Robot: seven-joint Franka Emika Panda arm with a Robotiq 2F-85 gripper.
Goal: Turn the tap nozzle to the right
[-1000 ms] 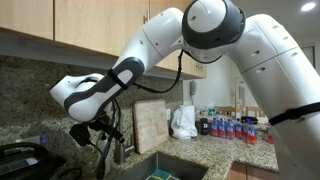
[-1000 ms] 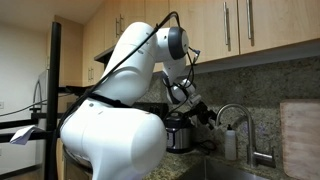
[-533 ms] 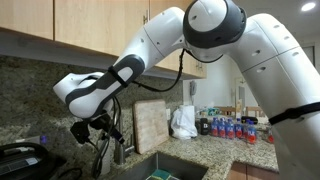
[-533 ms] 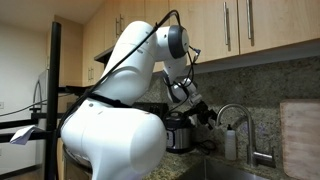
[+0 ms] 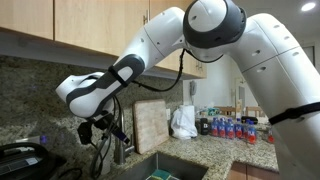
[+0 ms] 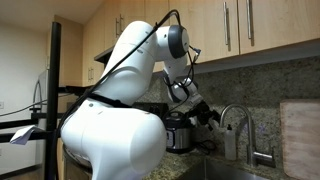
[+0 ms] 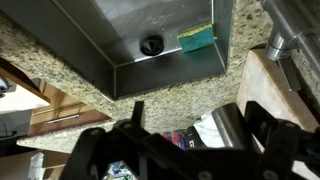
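The tap nozzle (image 6: 238,110) is a slim steel gooseneck arched over the sink. In the wrist view its steel tube (image 7: 238,125) stands between my fingers, close against one of them. My gripper (image 7: 200,110) has its fingers spread wide around the tube, not clamped on it. The gripper shows in both exterior views (image 5: 95,130) (image 6: 210,116), level with the upper part of the spout. In the exterior view from the counter end the gripper is beside the spout.
The steel sink (image 7: 110,40) holds a green-and-yellow sponge (image 7: 197,38). A wooden cutting board (image 5: 150,125) leans on the backsplash. A white bag (image 5: 183,122) and several bottles (image 5: 235,127) stand on the counter. A white soap pump (image 6: 231,142) and a pot (image 6: 180,133) sit near the tap.
My gripper has shifted a little sideways, and the spout has swung with it; its arch looks narrower in the exterior view now.
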